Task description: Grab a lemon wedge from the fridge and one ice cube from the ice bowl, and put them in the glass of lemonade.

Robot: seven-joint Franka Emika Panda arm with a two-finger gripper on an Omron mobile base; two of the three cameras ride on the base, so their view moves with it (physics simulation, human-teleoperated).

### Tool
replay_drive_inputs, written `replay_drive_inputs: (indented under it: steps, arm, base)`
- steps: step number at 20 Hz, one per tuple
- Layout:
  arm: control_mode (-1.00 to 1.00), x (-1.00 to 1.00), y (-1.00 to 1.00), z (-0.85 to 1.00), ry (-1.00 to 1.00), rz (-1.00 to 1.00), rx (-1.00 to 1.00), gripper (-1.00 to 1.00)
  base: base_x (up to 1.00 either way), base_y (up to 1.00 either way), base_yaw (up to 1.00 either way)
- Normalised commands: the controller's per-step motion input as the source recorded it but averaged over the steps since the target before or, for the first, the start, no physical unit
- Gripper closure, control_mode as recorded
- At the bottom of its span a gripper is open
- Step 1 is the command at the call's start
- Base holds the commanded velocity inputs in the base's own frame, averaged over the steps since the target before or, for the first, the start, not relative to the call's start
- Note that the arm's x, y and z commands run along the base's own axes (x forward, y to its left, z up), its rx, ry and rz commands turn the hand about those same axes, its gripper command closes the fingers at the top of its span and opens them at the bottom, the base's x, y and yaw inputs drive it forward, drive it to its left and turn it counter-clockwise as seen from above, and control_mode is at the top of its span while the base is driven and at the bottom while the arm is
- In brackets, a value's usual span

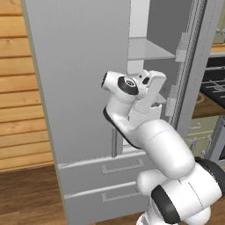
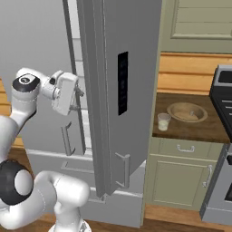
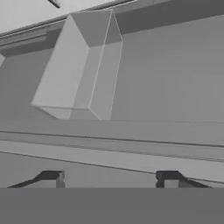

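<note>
Fridge (image 2: 122, 90) has its right door swung open, black panel (image 2: 123, 83) on that door facing the right base camera. Left door (image 1: 79, 83) is closed in the left base view, drawers (image 1: 105, 176) below it. Pale shelf (image 1: 149, 49) is visible through the gap at about 1 o'clock from the hand.

Gripper (image 3: 113, 177) is up at the open door's edge, nosed into the gap between door and fridge body. In the right base view it sits at 9 o'clock of the black panel (image 2: 78, 97); in the left base view it's mid-frame at the door gap (image 1: 154, 103). Hand view: fingertips (image 3: 56, 177) stand wide apart with nothing between them, so the claw is released and empty. Ahead of the tips is flat grey fridge surface and a boxy grey door bin (image 3: 81, 65) at 11 o'clock.

Glass of lemonade (image 2: 163, 121) stands on the dark wooden counter (image 2: 199, 129) right of the fridge, well away from the hand. Ice bowl (image 2: 187, 112) is just beside it at the glass's 2 o'clock, not touching as far as I can tell.

Can't make out the lemon wedge.
</note>
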Motion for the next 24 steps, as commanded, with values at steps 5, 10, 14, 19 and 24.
replay_drive_inputs:
  steps: [5,10,14,19,24]
  arm:
    - [-1.00,0.01,-0.99,0.00,0.03,-0.09,-0.11,-1.00]
    - [-1.00,-0.24,-1.00,0.00,0.00,-0.10,-0.02,-1.00]
    - [-1.00,-0.49,-1.00,0.04,0.00,-0.12,0.00,-1.00]
    - [-1.00,-0.51,-1.00,0.11,0.00,-0.10,0.00,-1.00]
    - [-1.00,-0.23,-0.48,0.29,-0.09,-0.01,0.00,-1.00]
  base:
    - [0.00,0.00,0.00]
    - [0.00,0.00,0.00]
    - [0.00,0.00,0.00]
    - [0.00,0.00,0.00]
    - [0.00,0.00,0.00]
